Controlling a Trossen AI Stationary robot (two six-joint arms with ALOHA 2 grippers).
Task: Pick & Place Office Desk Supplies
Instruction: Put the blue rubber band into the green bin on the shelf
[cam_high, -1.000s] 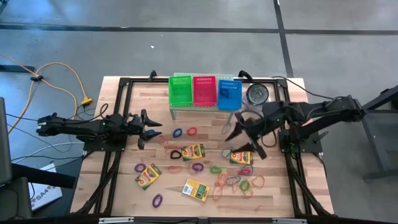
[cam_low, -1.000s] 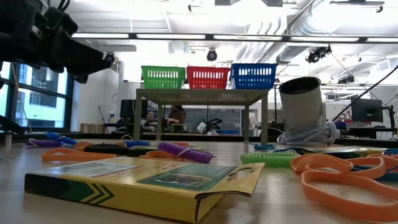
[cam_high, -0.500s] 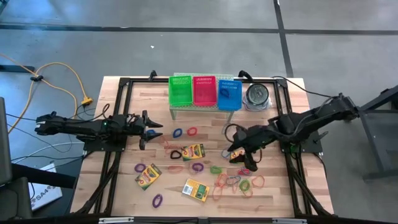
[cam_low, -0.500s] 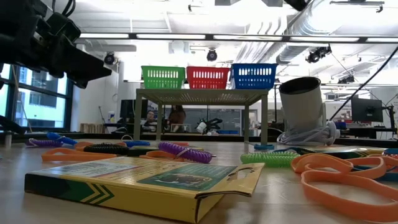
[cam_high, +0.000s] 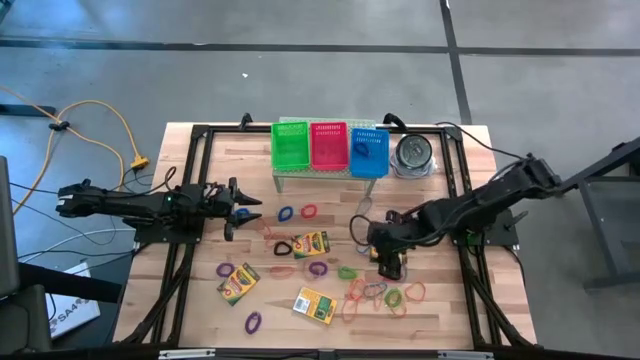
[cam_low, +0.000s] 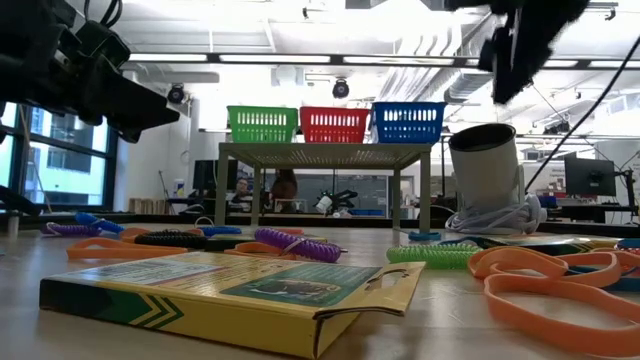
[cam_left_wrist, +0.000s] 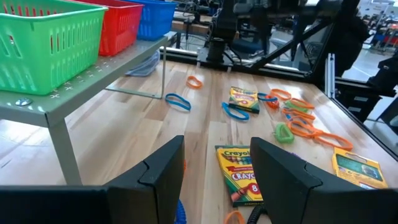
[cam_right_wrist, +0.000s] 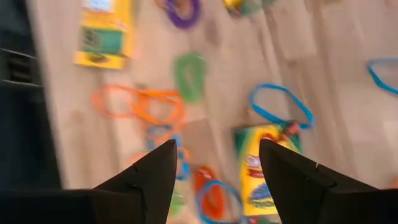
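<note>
the right pincer (cam_high: 385, 252) is hanging with its fingers parted and nothing between them over a crayon box (cam_high: 390, 258) among rubber bands (cam_high: 385, 292) on the bench (cam_high: 215, 300). the left pincer (cam_high: 240, 208) is waiting at the bench's left side, fingers apart, holding nothing.

Three baskets (cam_high: 330, 146) sit side by side on a small shelf (cam_high: 300, 176) at the counter's (cam_high: 200, 300) back edge, a tin (cam_high: 413, 152) to their right, crayon boxes (cam_high: 312, 244) and rubber bands (cam_high: 318, 268) scattered in front.
</note>
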